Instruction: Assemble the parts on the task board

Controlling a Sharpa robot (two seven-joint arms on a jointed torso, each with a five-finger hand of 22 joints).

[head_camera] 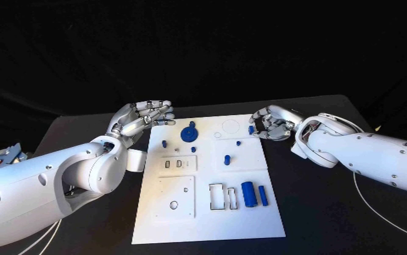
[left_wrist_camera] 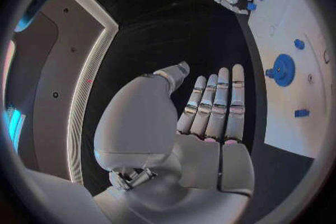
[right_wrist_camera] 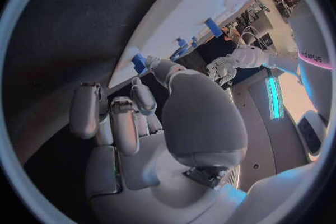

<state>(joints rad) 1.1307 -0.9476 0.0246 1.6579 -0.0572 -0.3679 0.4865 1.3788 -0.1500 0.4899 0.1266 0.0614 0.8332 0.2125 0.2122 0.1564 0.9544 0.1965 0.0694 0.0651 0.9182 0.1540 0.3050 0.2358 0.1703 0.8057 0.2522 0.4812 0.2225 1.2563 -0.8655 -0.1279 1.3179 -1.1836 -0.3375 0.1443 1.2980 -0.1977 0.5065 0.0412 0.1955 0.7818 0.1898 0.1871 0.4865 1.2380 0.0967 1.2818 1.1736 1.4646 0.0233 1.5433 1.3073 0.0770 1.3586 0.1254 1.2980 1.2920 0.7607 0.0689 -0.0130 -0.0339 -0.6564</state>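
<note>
The white task board lies in the middle of the black table. On it are a blue gear, a blue cylinder with a thinner blue pin beside it, and several small blue pegs such as one at mid-board. My left hand hovers by the board's far left corner, fingers straight and side by side, holding nothing. My right hand is curled at the far right edge. Its thumb and a fingertip are close to a small blue part, not yet gripping it, there. The gear lies beyond my left fingertips.
The near half of the board has rectangular cut-outs and a raised plate with a hole. Bare black table surrounds the board. Thin cables trail from the right arm.
</note>
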